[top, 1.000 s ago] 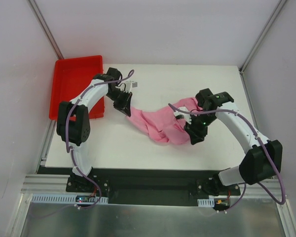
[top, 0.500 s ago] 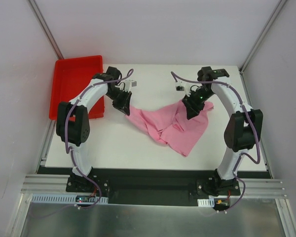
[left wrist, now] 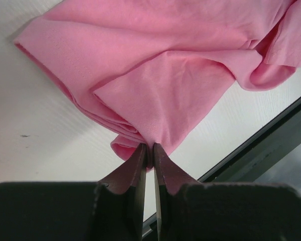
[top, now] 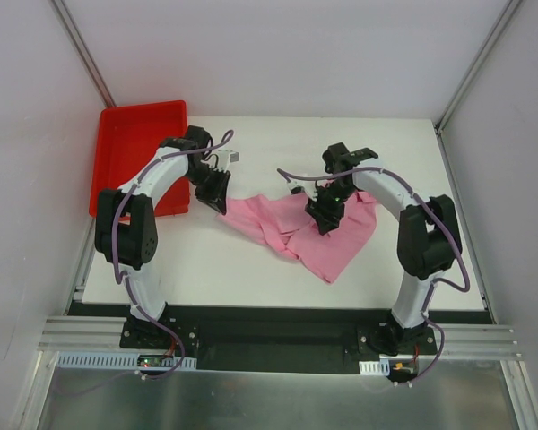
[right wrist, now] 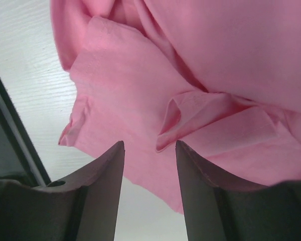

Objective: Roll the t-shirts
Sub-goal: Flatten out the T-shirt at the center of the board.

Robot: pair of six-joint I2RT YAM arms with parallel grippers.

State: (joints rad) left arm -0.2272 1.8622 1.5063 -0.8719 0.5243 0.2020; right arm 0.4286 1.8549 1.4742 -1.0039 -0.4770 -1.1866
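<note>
Wrist views: left gripper (left wrist: 149, 146) pinches t-shirt (left wrist: 155, 85) fold, right gripper (right wrist: 149, 150) spread | Overhead alone: red tray (top: 125, 157), t-shirt outside it

- Your left claw (left wrist: 149, 148) has its two fingers nearly together, nipping a folded edge of the pink t-shirt (left wrist: 160, 85) at their tips.
- The t-shirt lies rumpled on the white tabletop (left wrist: 35, 130), spreading beyond the claw.

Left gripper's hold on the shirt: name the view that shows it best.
Left wrist: the left gripper pinches the pink t-shirt at a fold, close up. Top external shows it small, jaws hidden; right wrist misses it.
</note>
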